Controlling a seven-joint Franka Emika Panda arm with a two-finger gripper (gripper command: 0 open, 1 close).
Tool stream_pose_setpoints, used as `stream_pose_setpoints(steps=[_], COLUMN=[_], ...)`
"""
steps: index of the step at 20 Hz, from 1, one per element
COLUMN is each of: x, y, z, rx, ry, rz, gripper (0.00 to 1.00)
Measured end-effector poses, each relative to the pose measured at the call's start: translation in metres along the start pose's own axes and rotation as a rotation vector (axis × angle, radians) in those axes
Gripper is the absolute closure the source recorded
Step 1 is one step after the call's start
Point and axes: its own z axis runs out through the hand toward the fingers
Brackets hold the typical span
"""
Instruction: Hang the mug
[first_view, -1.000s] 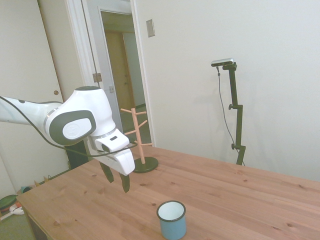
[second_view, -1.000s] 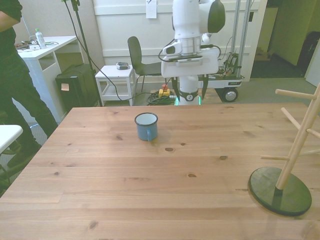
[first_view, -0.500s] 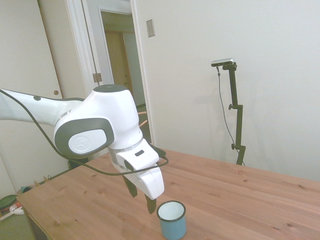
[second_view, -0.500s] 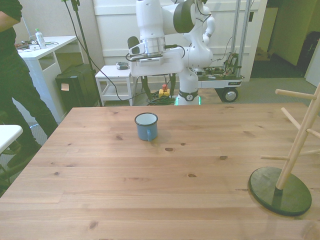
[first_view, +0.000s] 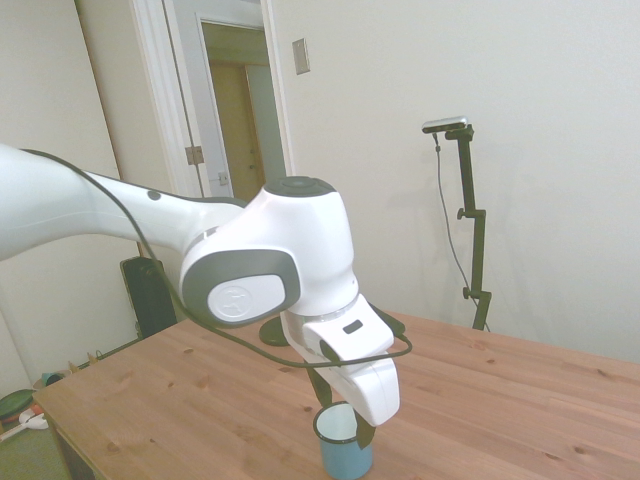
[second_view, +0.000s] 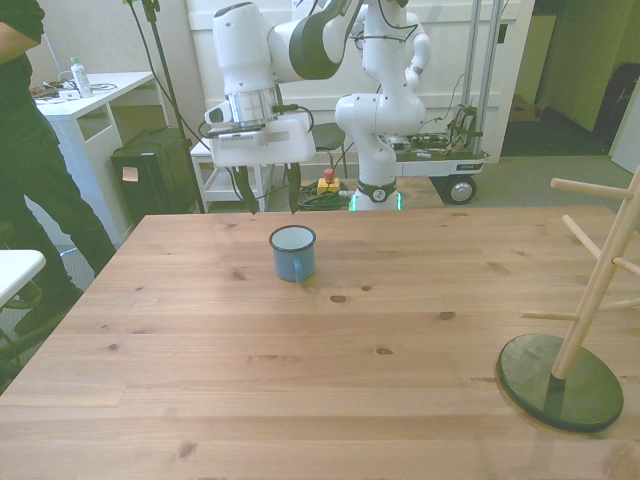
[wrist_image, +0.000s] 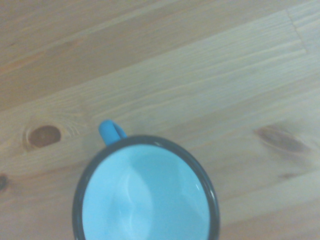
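Fig.: the mug (second_view: 293, 252) stood upright on the counter (second_view: 320, 400), handle (wrist_image: 111, 132) toward the front view's right-near side. Our claw (second_view: 270, 190), fingers spread & empty, hovered above it. We judged best: descend straddling rim, avoid handle.

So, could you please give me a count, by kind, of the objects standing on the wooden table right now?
Mugs: 1, the light-blue mug, upright.
Peg racks: 1, the wooden mug tree on a dark round base, at the front view's right.
Total: 2
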Motion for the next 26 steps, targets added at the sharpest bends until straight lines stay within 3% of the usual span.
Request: stream_pose_setpoints(steps=[6, 22, 23, 26], x=[-0.002, 0.005, 0.006, 0.009], y=[-0.046, -0.038, -0.038, -0.038], z=[0.038, 0.074, 0.08, 0.093], rx=[-0.048, -0.097, -0.102, -0.112], ry=[-0.022, -0.06, -0.061, -0.062], rz=[-0.012, 0.009, 0.009, 0.012], gripper=[0.0, 0.0, 1.0, 1.0])
